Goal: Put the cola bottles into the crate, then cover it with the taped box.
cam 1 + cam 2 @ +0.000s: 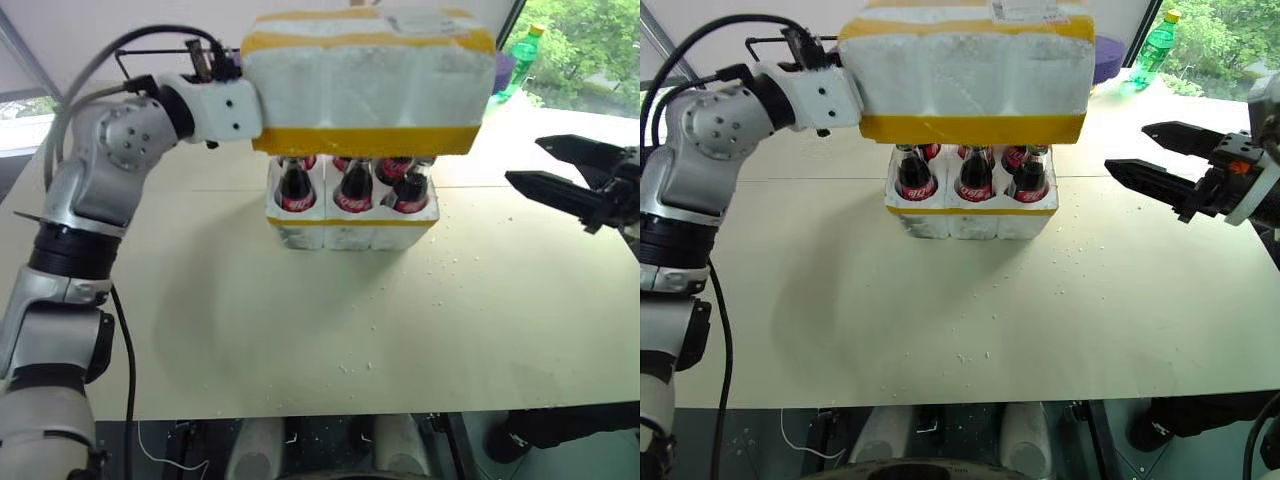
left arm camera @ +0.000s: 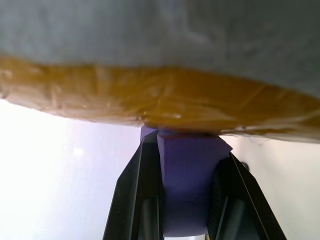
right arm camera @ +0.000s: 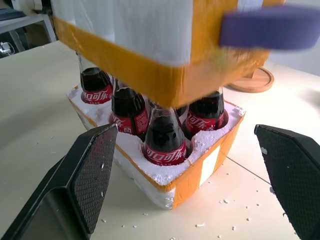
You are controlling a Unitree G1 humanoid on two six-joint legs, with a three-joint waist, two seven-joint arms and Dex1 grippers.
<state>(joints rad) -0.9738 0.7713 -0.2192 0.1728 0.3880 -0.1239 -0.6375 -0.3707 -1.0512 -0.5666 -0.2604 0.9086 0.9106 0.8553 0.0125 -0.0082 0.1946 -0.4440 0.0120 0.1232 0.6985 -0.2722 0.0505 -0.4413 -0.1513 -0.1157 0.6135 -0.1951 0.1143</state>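
Cola bottles (image 1: 353, 190) upright in crate (image 1: 350, 228) wells, taped box (image 1: 368, 80) above in clamped left hand (image 2: 186, 150), right hand (image 1: 545, 168) spread empty.

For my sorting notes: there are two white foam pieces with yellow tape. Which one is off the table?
The taped box: the left gripper holds it in the air above the cola bottles, while the crate stands on the table.

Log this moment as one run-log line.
left gripper: shut on taped box handle | box: above cola bottles in crate | right gripper: open, empty
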